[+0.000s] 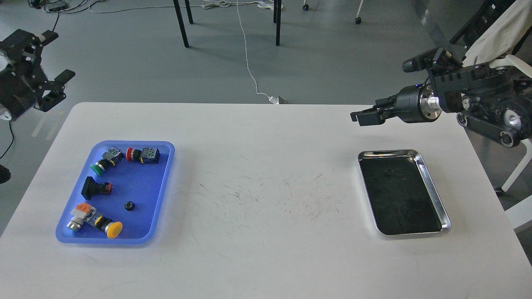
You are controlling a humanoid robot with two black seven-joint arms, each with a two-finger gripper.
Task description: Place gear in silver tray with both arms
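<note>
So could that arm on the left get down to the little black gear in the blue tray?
Probably yes. The left gripper hangs off the table's far left corner, and nothing stands between it and the small black gear, which lies apart from the push buttons in the blue tray. Actual reach can't be judged.

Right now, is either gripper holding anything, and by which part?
Nothing is held. The right gripper hangs bare above the table beyond the shiny silver metal tray; the left gripper is open and bare.

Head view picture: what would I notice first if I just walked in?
Probably the bright blue tray on the left of the white table, full of colourful push buttons. Next, the shiny silver tray on the right, with the black right gripper hanging in the air behind it.
</note>
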